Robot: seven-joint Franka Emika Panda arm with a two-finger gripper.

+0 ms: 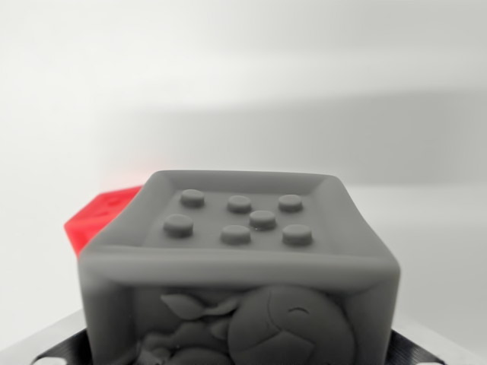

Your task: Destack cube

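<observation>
Close-up from the wrist camera. Parts of the gripper (243,357) are glimpsed only at the lower corners; whether its jaws are spread or closed cannot be told. A grey cube (240,281) with seven raised studs is shown central and nearest. A red cube (99,217) is partly hidden behind it, toward the wrist view's left, on a white surface (426,228).

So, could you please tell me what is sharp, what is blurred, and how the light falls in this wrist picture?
In the wrist view, the grey cube fills the foreground in fairly sharp focus, its raised studs lit softly from above with no hard glare; the red cube behind it, towards the wrist view's left, is blurred at its edges; the pale background is featureless apart from a broad, soft grey shadow band across the middle.
</observation>
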